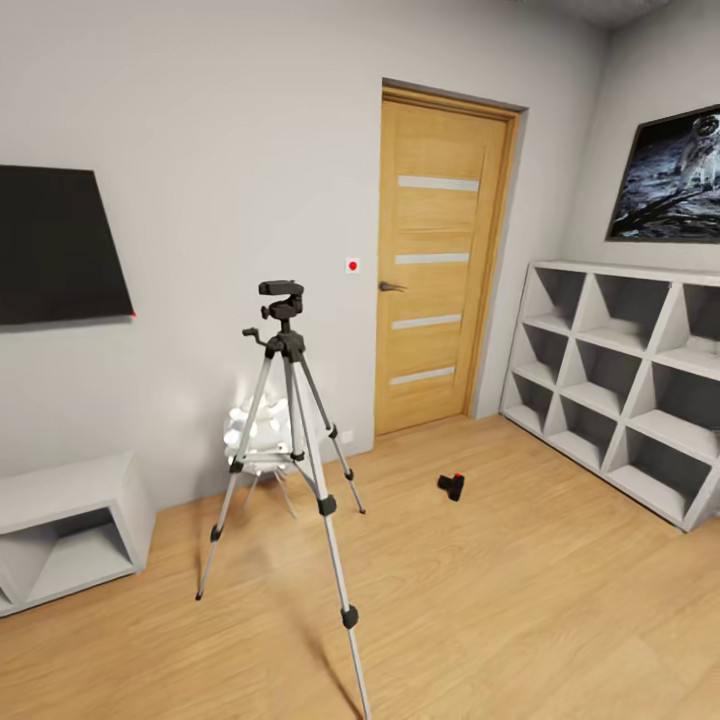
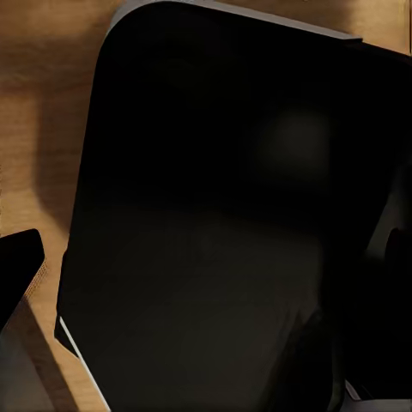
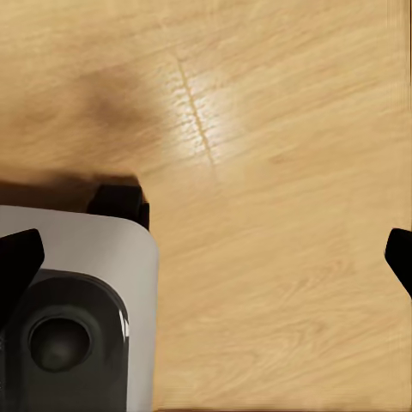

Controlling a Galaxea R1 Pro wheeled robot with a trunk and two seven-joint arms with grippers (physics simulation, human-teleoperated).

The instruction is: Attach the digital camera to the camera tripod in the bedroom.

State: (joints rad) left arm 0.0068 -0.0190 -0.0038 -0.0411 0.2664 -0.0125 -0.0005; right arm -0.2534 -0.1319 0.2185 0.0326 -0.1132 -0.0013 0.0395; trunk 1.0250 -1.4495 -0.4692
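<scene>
wood floor bears small black digital camera.

Silver-legged camera tripod stands on wood floor, before white flower-shaped lamp; small black digital camera lies right, before wooden door.

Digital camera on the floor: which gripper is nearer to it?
Right, probably. The digital camera lies ahead, right of centre; the right gripper and left gripper both hang by the robot's base, far off.

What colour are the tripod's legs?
Silver metal legs with black joints, on the tall camera tripod; clearest in the head view.
</scene>
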